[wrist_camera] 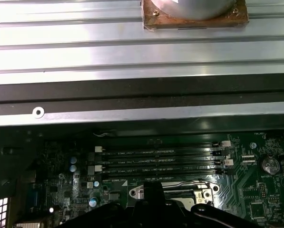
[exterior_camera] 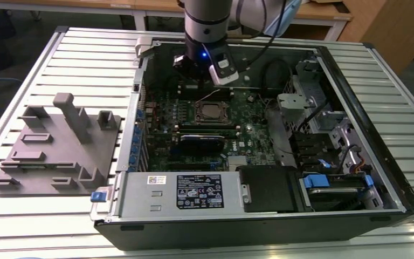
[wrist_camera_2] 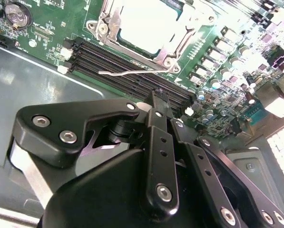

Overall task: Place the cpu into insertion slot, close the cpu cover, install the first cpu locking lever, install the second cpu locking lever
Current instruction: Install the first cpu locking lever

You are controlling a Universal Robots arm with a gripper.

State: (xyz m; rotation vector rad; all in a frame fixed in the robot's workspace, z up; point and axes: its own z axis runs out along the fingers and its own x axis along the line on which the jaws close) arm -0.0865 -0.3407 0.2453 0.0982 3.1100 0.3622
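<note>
The cpu (wrist_camera_2: 146,21) lies flat in the insertion slot (exterior_camera: 211,112) on the green board, its silver top showing through the window of the cpu cover (wrist_camera_2: 111,21), which lies down over it. A thin wire locking lever (wrist_camera_2: 127,72) stands free beside the socket, over the memory slots; the exterior view shows this lever (exterior_camera: 208,97) angling up toward the arm. My gripper (wrist_camera_2: 160,97) hangs just beyond the socket, above the memory slots. Its fingers are together with nothing held. In the first wrist view the gripper (wrist_camera: 153,190) sits right in front of the socket.
The open computer case (exterior_camera: 351,108) lies on a slatted metal table. Inside are a power supply (exterior_camera: 185,191), a black shroud (exterior_camera: 271,189) and a drive cage (exterior_camera: 322,124). A grey fixture block (exterior_camera: 56,151) stands on the exterior view's left. Memory slots (wrist_camera: 161,159) run beside the socket.
</note>
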